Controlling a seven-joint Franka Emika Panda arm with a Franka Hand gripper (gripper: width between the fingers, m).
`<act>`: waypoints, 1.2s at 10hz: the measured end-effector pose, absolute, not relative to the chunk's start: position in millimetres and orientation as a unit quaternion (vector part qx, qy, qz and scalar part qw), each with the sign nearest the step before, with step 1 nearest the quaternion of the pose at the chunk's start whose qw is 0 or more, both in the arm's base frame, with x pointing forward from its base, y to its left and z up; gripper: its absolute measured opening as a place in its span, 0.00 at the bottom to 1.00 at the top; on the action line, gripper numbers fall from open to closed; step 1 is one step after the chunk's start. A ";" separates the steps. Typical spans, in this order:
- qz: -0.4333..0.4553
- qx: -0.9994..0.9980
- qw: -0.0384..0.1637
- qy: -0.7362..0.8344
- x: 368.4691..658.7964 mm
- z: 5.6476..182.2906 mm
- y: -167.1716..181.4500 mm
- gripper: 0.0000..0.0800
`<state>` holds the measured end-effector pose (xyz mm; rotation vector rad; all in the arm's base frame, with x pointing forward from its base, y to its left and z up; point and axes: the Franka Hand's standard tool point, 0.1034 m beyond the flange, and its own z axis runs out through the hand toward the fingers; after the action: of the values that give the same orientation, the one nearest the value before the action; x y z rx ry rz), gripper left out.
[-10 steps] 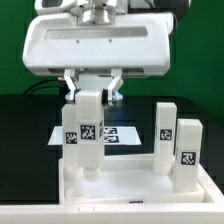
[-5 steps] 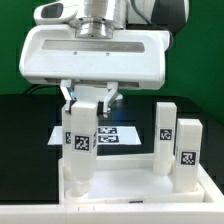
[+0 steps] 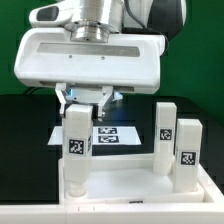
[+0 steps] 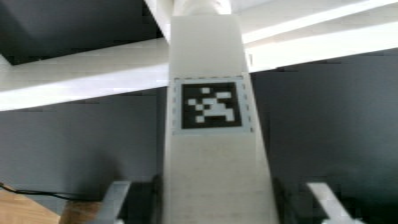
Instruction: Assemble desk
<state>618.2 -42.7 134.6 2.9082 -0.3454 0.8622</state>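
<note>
White plastic fills the bottom of the exterior frame: the desk panel (image 3: pixel 120 195) lies flat, rim toward the camera, cut off at the lower edge, so its near corners are not visible.

Lower left, one leg (image 3: pixel 77 150) stands upright with its foot down in the panel at the left corner. Long axis vertical, tag facing the camera. Whether it is fully seated in a socket I cannot tell; the rim hides the foot.

Gripper (image 3: pixel 84 102) sits directly above this leg, narrowed onto its top end, so it holds the leg from above. The leg hangs straight down from the pincer, and any seating move looks to run along that vertical axis. The fingertips themselves are shadowed under the wide white hand body, and contact is hard to make out there.

Wrist view confirms: the leg (image 4: pixel 210 120) runs lengthwise through the middle of the frame, tag centred, with dark fingers (image 4: pixel 128 200) flanking it at the lower edge.

Right of centre, two more legs (image 3: pixel 165 135) stand upright side by side in the panel's right part, the farther one taller in frame, well apart from the held one. A fourth leg is almost hidden behind the held one.

Behind, at mid frame, the marker board (image 3: pixel 110 134) lies flat on the black table (image 3: pixel 25 125), partly hidden by the legs. Green wall beyond.
</note>
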 end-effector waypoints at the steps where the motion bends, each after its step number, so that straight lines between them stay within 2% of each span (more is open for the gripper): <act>1: 0.281 0.952 0.045 -0.113 617.7 132.6 -43.2 0.36; 4: 0.280 0.952 0.050 -0.113 614.4 125.0 -46.4 0.36; 7: 0.280 0.952 0.050 -0.113 614.7 124.7 -46.4 0.36; 8: 0.279 0.952 0.050 -0.113 614.7 124.7 -46.4 0.55; 9: 0.279 0.952 0.050 -0.113 614.6 124.4 -46.5 0.55; 10: 0.271 0.955 0.048 -0.113 613.7 122.4 -45.7 0.74; 12: 0.236 0.964 0.032 -0.122 619.8 127.8 -46.5 0.81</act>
<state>619.8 -46.5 127.8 2.9666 -0.3758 0.7266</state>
